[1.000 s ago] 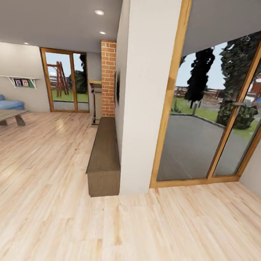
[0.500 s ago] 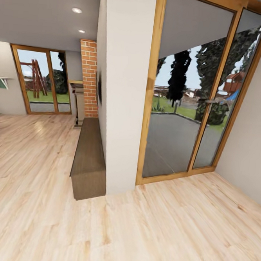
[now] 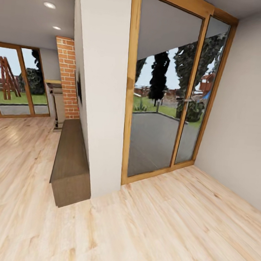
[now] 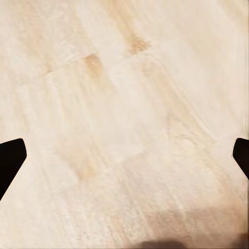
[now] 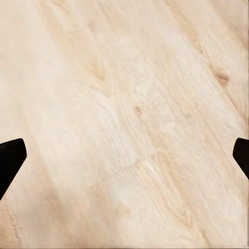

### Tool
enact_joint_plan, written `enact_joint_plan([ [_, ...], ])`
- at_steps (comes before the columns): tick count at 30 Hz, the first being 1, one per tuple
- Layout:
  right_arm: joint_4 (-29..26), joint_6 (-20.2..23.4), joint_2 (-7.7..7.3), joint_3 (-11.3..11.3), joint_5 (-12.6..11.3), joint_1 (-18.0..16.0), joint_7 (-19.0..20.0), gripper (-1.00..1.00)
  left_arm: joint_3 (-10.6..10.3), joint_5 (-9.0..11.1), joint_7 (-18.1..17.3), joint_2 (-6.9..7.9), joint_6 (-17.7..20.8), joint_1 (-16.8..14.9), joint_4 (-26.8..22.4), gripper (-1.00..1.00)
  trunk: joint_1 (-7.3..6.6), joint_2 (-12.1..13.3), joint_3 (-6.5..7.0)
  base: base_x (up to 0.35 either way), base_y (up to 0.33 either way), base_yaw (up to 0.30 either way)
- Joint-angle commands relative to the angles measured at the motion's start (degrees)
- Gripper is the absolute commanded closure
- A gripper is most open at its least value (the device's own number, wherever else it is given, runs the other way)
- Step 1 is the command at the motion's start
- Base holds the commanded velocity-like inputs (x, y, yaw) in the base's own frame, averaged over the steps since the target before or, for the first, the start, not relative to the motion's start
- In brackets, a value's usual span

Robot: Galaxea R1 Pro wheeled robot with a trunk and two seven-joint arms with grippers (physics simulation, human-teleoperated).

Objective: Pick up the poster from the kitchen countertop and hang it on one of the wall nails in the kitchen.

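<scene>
Pale plank floor (image 3: 170, 228) under both grippers (image 4: 124, 155) (image 5: 124, 155), jaws released, empty. Risk: base clipping wall end (image 3: 105, 105), frame centre.

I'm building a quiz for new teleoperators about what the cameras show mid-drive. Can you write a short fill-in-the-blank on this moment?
1. The column beyond the low dark bench is built of red ____.
2. The glass door has a frame made of ____.
3. Both wrist views look down at a pale ____ floor.
4. The left gripper has its fingers spread ____.

Missing words: brick; wood; wooden; open
</scene>
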Motion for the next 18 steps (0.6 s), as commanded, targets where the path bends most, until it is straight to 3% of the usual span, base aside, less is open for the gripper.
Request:
enact_joint_plan([
  [1,0.1,-0.2,0.01,0.0,0.0,-0.1,0.0,-1.0,0.0,0.0,0.0,0.01,-0.2,0.0,0.0,-1.0,0.0,0.0,-0.02,0.0,0.0,-0.293],
  [18,0.1,-0.2,0.01,0.0,0.0,-0.1,0.0,-1.0,0.0,-0.1,0.0,0.01,-0.2,0.0,0.0,-1.0,0.0,0.0,0.64,0.0,0.0,-0.293],
])
